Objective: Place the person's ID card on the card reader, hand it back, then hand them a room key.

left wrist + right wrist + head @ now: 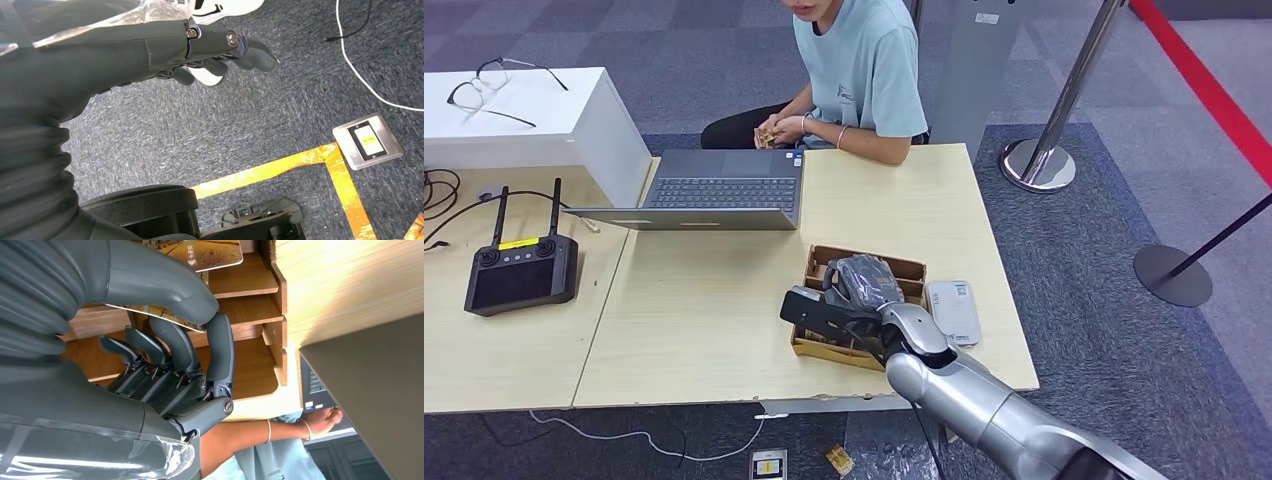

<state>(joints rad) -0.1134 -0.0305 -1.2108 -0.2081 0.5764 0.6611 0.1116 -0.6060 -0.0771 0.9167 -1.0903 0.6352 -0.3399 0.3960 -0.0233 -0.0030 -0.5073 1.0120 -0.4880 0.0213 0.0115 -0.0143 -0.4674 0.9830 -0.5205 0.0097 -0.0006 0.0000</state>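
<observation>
Head view: we see our right hand (861, 282) reaching into the wooden card box (911, 268) on the surface (714, 320), toward its right end. The card reader (953, 311) lies flat just beside the box, on the side away from the laptop (719, 190). The person (854, 70) sits across the surface, beyond the laptop, hands held together near its far edge. The right arm is plainly the nearer one to box and reader

Left wrist view: our left hand (210, 52) hangs over the carpet, fingers loosely bent and apart, holding nothing. It is well apart from the work

Right wrist view: the right hand's thumb lies across a room key card (165, 315) resting on a wooden divider, with the fingers (220, 355) curled in beneath its edge. We cannot tell whether the card is truly pinched or only touched. A second card (210, 255) sits in the next slot. The card's long axis runs along the slot, crosswise to the fingers. We judge that the coming lift must draw it up out of the divider, then carry it across toward the person
</observation>
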